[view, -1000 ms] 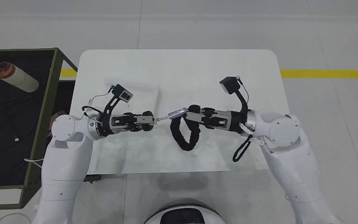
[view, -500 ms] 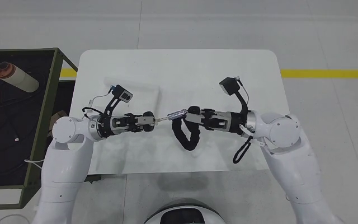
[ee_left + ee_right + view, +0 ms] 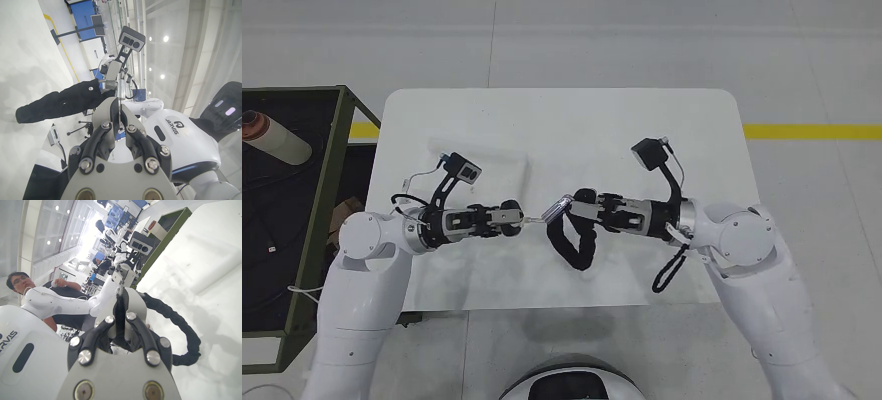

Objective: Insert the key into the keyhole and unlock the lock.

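White table (image 3: 642,130) on a grey workshop floor, with both arms meeting end to end over its near middle. A black sleeved cable (image 3: 572,250) droops in a loop from the right gripper (image 3: 580,206). Its fingers are pressed together on the cable just behind the silver lock (image 3: 556,207), which points left. The left gripper (image 3: 516,215) faces it from the left, fingers pinched tight on the head of the key (image 3: 119,100), whose thin blade points right. The blade tip touches the lock's end face; how deep it sits cannot be told. Step in hand, as judged: insertion. The next move likely calls for a straight push along the lock's axis until the blade seats, then a twist of the left wrist against a firm right grip.
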